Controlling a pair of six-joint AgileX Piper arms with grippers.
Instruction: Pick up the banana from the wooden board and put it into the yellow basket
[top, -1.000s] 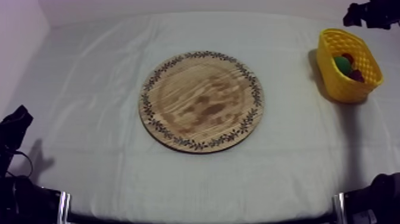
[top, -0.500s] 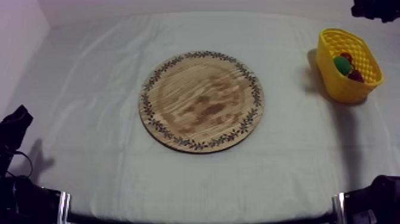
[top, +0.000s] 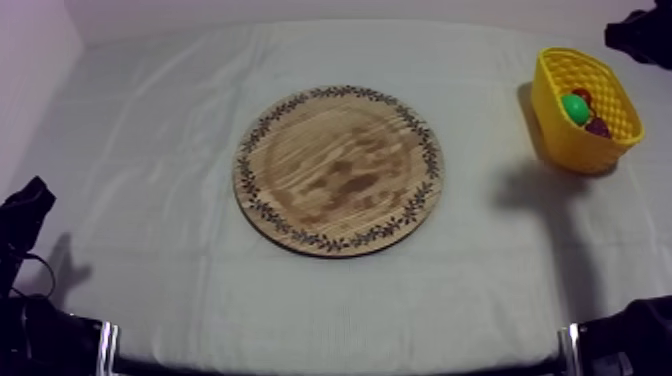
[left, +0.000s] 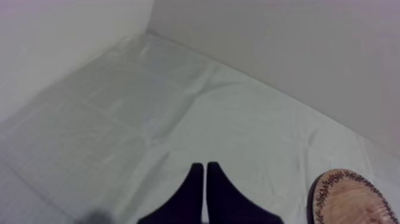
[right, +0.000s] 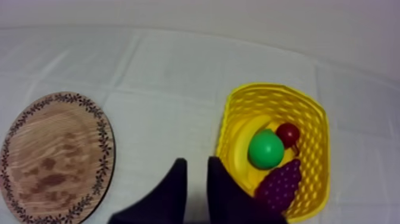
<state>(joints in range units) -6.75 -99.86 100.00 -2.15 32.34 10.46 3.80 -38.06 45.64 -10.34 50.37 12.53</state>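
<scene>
The round wooden board (top: 338, 170) lies bare in the middle of the cloth. At the far right stands the yellow basket (top: 553, 100). In the right wrist view the banana (right: 247, 134) lies inside the basket (right: 274, 89), under a green pear (right: 265, 149), a small red fruit (right: 288, 133) and purple grapes (right: 278, 186). My right gripper (right: 196, 164) hangs above the cloth beside the basket, its fingers a narrow gap apart with nothing between them. My right arm (top: 642, 35) sits at the far right corner. My left gripper (left: 205, 173) is shut, low at the left side, over bare cloth.
The board's rim (left: 351, 199) shows beside the left gripper. The left arm (top: 25, 215) rests at the table's near left edge. A wall rises behind the table's far edge. Bare cloth lies between the board and the basket.
My right arm has moved toward the basket. Its shadow has shifted onto the cloth in front of the basket. Board, basket and left arm are unmoved.
</scene>
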